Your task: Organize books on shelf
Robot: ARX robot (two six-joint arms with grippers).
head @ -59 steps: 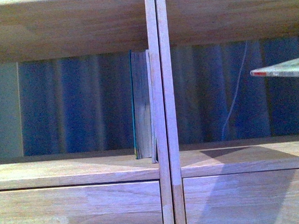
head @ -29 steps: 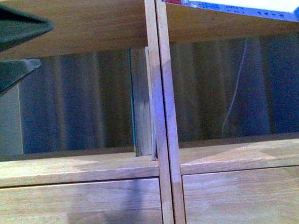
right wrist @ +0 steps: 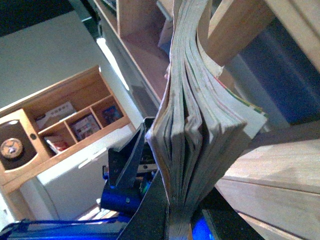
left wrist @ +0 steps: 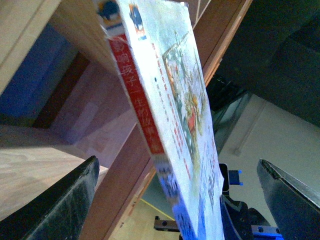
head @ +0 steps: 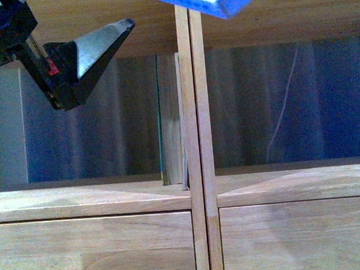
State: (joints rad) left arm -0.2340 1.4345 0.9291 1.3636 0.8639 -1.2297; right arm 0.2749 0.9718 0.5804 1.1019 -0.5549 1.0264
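Right gripper [right wrist: 182, 222]: pressed together on the lower edge of the thin paperback [left wrist: 170, 100]. Its dark fingers sit on either side of the page block. Above the pinch the pages fan apart and the block bows to one side.

Paperback: held in the air in front of the shelf [head: 86, 202], touching no board. In the front view only a blue-edged corner shows, at the top of the frame and across the double central upright [head: 197, 140]. The left wrist view shows a pale printed cover and a spine with a long red block of lettering.

Left gripper [head: 71, 56]: spread wide and holding nothing. It hangs high in front of the left cubby. In the left wrist view the paperback lies in the gap between its two black fingers [left wrist: 65, 205], and neither finger touches the book.

Standing books [head: 170, 120]: upright in the left cubby, pressed against the central upright, with a teal edge and tan pages facing out. The exact number cannot be told. The rest of that cubby's floor shows bare wood.

Drawer fronts [head: 89, 251]: flat and shut, one on each side of the upright, below the cubby floor.

Also noted: a thin pale cord [head: 282, 110] hangs behind the right cubby. A second wooden cubby unit [right wrist: 65, 120] holding small items is in the right wrist view.
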